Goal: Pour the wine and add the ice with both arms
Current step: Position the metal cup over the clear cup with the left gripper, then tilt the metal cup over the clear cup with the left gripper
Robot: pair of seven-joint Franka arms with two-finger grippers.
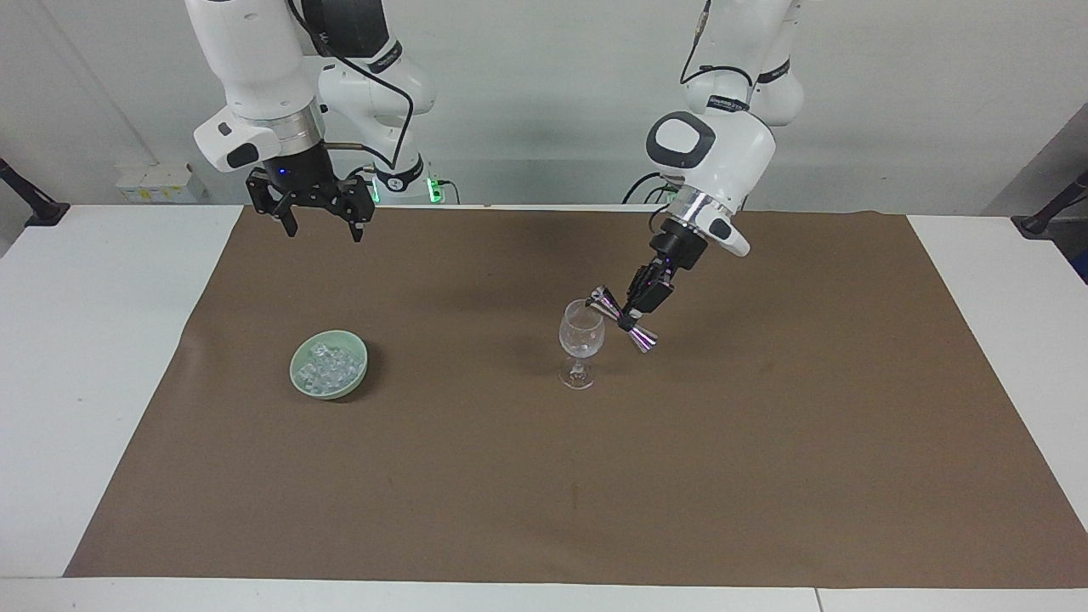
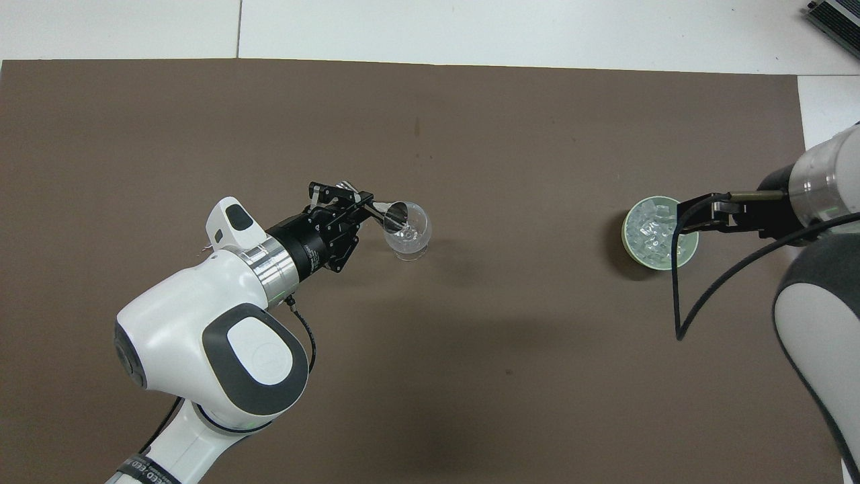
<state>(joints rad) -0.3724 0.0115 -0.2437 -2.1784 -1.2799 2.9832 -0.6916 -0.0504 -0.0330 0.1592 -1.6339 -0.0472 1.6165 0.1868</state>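
A white table [image 1: 102, 357] is carrying a wide matte brown paper mat [image 1: 595, 476] that is covering most of its top. Two large white jointed arms with dark joint caps and silver wrist rings are reaching in over it.

The left arm [image 2: 222, 329] is slanting down over the middle of the mat. Its left gripper [image 1: 633, 319] is clamping its fingers tight on the narrow waist of a shiny metal double-cone jigger [image 1: 623, 320], which is lying tilted, one cone mouth hanging over the rim of a clear stemmed wine glass [image 1: 581, 340]. The glass is standing upright on its round foot, and a little clear content is showing in its bowl.

The right arm [image 1: 255, 76] is waiting, upright, at its own end of the table. Its black clawed right gripper [image 1: 325, 228] is hanging with its fingers spread wide and empty over the ice bowl; from overhead it is overlapping the bowl's rim, though it is high above it.

A small pale green round bowl [image 1: 299, 370] is sitting on the mat toward the right arm's end, well apart from the glass. The ice [image 1: 330, 367], many small glossy colourless cubes, is lying heaped inside it. A black cable [image 2: 699, 296] is looping off the right arm's wrist.
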